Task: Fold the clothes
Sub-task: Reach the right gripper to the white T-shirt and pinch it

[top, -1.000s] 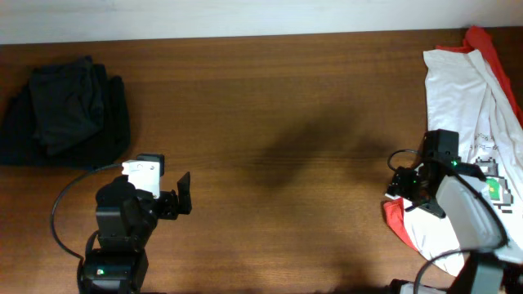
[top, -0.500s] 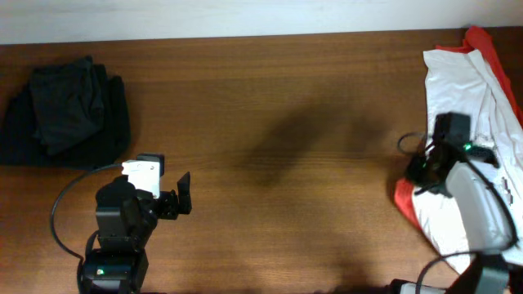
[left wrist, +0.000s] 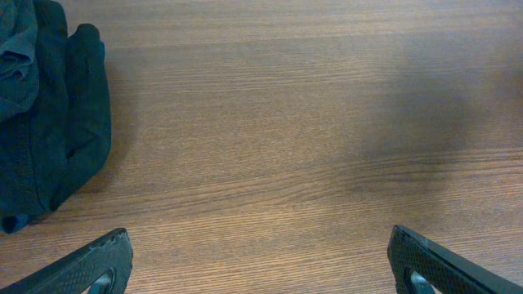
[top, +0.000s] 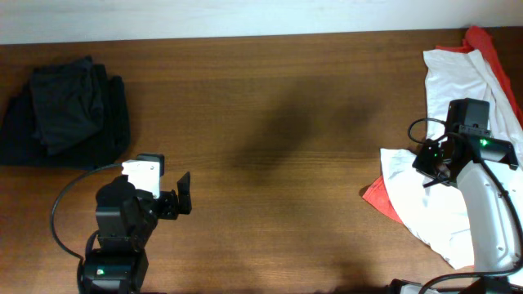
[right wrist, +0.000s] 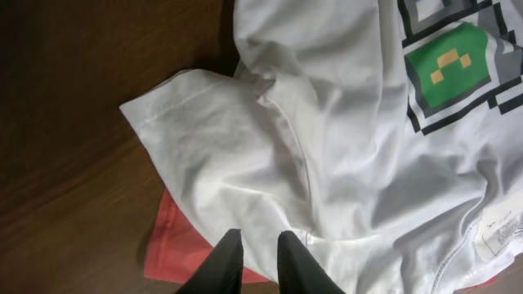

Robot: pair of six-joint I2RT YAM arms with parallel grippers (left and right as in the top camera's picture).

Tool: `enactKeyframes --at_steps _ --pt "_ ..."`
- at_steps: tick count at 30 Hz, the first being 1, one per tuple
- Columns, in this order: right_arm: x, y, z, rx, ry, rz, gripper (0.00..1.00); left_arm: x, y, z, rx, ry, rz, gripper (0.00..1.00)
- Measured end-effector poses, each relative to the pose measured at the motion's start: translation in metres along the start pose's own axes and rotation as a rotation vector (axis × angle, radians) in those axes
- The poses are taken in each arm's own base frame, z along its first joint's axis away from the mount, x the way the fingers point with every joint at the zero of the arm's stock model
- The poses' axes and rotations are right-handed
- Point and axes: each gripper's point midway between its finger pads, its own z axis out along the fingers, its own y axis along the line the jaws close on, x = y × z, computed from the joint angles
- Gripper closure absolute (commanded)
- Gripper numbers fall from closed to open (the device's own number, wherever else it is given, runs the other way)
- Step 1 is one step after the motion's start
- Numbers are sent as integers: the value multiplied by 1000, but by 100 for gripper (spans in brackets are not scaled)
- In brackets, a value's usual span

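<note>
The white shirt (top: 433,224) lies rumpled at the right end of the table (top: 270,90), over a red shirt (top: 376,194) whose corner peeks out. It looks like light, limp cotton (likely to sag and drag its neighbour along), so a hem or shoulder seam seems the best hold. The right gripper (right wrist: 255,245) has its jaws slightly open above the white cloth, while the left gripper (left wrist: 257,245) hovers with jaws spread wide.
</note>
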Motion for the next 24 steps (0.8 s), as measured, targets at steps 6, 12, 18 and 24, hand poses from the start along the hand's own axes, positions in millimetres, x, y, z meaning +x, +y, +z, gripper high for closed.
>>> enactKeyframes --at_steps 6,12,18,24 --pt "-1 -1 3 7 -3 -1 30 0 0 0 0 0 0 1" --pt "-17 2 38 13 -35 23 37 3 0 0 0 14 -1 1" --pt "-11 -26 79 92 60 101 59 6 0 0 0 24 -2 1" --pt "0 -30 106 88 134 148 96 7 0 2 0 32 -3 1"
